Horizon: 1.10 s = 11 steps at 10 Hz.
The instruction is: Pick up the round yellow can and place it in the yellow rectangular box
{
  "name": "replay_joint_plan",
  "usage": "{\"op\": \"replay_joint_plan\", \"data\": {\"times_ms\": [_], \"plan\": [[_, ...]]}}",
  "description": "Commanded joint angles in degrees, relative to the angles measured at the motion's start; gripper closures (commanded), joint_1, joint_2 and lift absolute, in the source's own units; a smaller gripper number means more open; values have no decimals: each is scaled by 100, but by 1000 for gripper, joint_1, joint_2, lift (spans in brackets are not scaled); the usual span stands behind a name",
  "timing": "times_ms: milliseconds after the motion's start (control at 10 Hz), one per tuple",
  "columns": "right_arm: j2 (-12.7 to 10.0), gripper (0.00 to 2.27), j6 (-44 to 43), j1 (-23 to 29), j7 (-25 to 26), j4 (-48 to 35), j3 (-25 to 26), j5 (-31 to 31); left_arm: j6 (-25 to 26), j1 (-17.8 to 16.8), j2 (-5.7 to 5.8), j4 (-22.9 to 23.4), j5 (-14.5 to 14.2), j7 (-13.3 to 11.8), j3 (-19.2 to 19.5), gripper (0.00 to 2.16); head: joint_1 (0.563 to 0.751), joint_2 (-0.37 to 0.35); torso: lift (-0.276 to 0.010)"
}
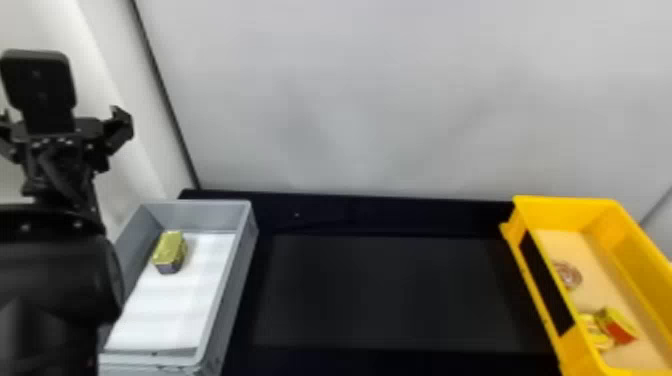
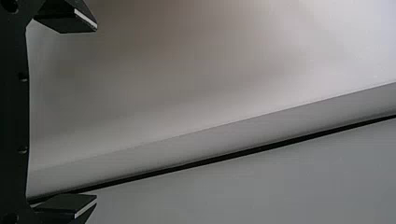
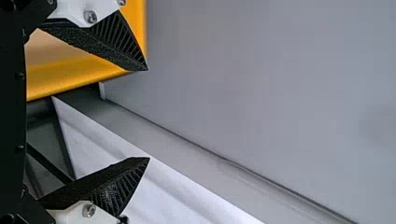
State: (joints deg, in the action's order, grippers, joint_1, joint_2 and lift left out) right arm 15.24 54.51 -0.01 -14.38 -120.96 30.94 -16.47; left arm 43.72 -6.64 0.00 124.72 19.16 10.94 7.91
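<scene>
In the head view, my left gripper (image 1: pixel 61 115) is raised at the far left, outside the grey box, fingers spread. The left wrist view has that gripper (image 2: pixel 95 113) open with nothing between its fingers. My right gripper (image 3: pixel 148 114) is also open and holds nothing; part of the yellow box (image 3: pixel 70 77) lies behind its upper finger. On the head view's right stands the yellow rectangular box (image 1: pixel 530 265). Toward its near end, a yellow round-looking can (image 1: pixel 596 334) touches or nearly touches a yellow-and-red can (image 1: pixel 619 327).
A grey box (image 1: pixel 245 260) at the left holds a yellow-topped block-shaped tin (image 1: pixel 170 250) on white lining. Farther back in the yellow box is a round reddish-brown item (image 1: pixel 567 275). A black table (image 1: pixel 390 295) spans between both boxes, with a pale wall behind.
</scene>
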Motion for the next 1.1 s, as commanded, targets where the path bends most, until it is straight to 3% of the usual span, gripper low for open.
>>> {"op": "replay_joint_plan", "data": {"times_ms": [0,500,800,1000], "plan": [[58,121,-422,-183,31,-534,368,-14,-11,5,-15,0,0,5,9,-2,694,14,-61],[155,122,-2127,-139,49,-727,1124,812,-28,13,-15,0,0,5,45,-2,694,14,-61],[419,122,-2479,-139,620,-920,1221,1489,-90,31,-15,17,0,14,71,-2,694,14,-61],[427,122,-2409,-131,717,-1175,1291,1647,-107,57,-15,70,0,49,89,-2,694,14,-61]]}}
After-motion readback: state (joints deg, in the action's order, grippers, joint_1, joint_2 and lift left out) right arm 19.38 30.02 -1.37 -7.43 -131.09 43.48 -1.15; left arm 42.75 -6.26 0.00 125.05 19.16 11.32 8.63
